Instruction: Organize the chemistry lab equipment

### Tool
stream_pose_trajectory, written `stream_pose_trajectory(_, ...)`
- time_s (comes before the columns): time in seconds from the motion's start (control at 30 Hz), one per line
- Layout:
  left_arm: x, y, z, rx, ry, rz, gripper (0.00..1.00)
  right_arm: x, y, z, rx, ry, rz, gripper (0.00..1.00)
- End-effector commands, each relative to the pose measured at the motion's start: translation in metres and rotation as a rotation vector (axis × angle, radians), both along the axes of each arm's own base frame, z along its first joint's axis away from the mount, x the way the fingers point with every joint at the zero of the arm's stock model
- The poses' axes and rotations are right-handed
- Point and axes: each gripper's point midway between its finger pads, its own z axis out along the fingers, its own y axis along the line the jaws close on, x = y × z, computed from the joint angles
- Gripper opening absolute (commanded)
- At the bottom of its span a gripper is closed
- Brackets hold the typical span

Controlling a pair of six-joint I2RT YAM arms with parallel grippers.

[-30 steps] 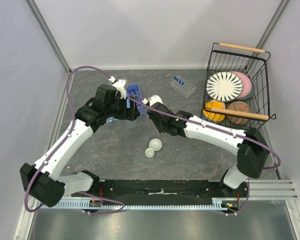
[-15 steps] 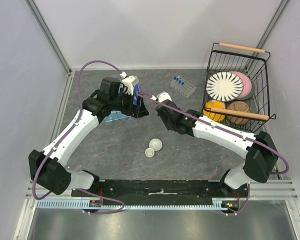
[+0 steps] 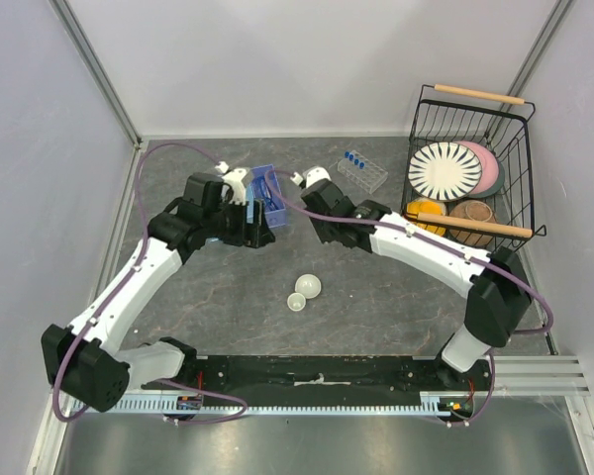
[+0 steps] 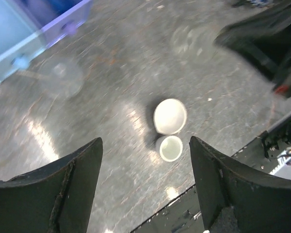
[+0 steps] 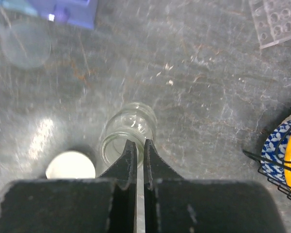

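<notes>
The blue-purple open bin with blue tools in it stands at the back middle of the table, between my two grippers. My left gripper (image 3: 260, 220) is open and empty; its wrist view shows the light-blue and blue-purple bins at the upper left and the two white round dishes (image 4: 170, 116) (image 4: 171, 148) far below its jaws (image 4: 144, 145). My right gripper (image 3: 299, 203) (image 5: 137, 143) is shut on the rim of a small clear glass jar (image 5: 131, 121). The clear tube rack (image 3: 361, 170) with blue-capped tubes (image 3: 353, 156) stands at the back right. The dishes (image 3: 308, 286) touch each other mid-table.
A black wire basket (image 3: 523, 168) with plates and bowls stands at the far right; a plate edge (image 5: 286, 155) shows in the right wrist view. A faint clear round thing (image 4: 63, 77) lies near the blue-purple bin. Grey walls close in the table.
The left gripper has dropped back beside the blue-purple bin after rising half a second ago. The right gripper has moved towards the back left, closer to the blue-purple bin.
</notes>
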Motion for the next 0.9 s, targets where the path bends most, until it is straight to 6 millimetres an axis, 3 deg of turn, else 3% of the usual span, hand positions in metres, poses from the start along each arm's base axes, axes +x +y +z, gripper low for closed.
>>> stream_pose_trajectory(0.0,-0.018,0.035,-0.010,0.041,0.074,0.160,0.74,0.051,0.006,0.054,0.190,-0.116,-0.165,0.00)
stream_pose_trajectory(0.17,-0.031,0.040,-0.017,0.049,0.075,0.143,0.77,0.061,0.032,0.052,0.237,-0.079,-0.132,0.00)
stream_pose_trajectory(0.3,-0.031,0.046,-0.014,0.058,0.047,0.170,0.78,0.068,0.032,0.048,0.212,-0.084,-0.151,0.00)
stream_pose_trajectory(0.43,-0.007,0.073,-0.025,0.183,0.045,0.272,0.84,0.068,0.028,0.051,0.201,-0.096,-0.159,0.00)
stream_pose_trajectory(0.53,0.021,0.090,-0.024,0.142,0.058,0.332,0.85,0.064,0.023,0.052,0.198,-0.097,-0.160,0.00)
stream_pose_trajectory(0.57,0.034,0.105,-0.019,0.128,0.053,0.388,0.86,0.062,0.021,0.050,0.189,-0.094,-0.159,0.00)
stream_pose_trajectory(0.67,0.061,0.121,-0.030,0.136,0.100,0.458,0.89,0.056,0.015,0.054,0.194,-0.102,-0.159,0.00)
stream_pose_trajectory(0.73,0.076,0.127,-0.043,0.146,0.142,0.485,0.91,0.052,0.012,0.062,0.215,-0.110,-0.152,0.00)
stream_pose_trajectory(0.87,0.110,0.133,-0.045,0.126,0.130,0.542,0.94,0.041,0.003,0.065,0.225,-0.119,-0.146,0.00)
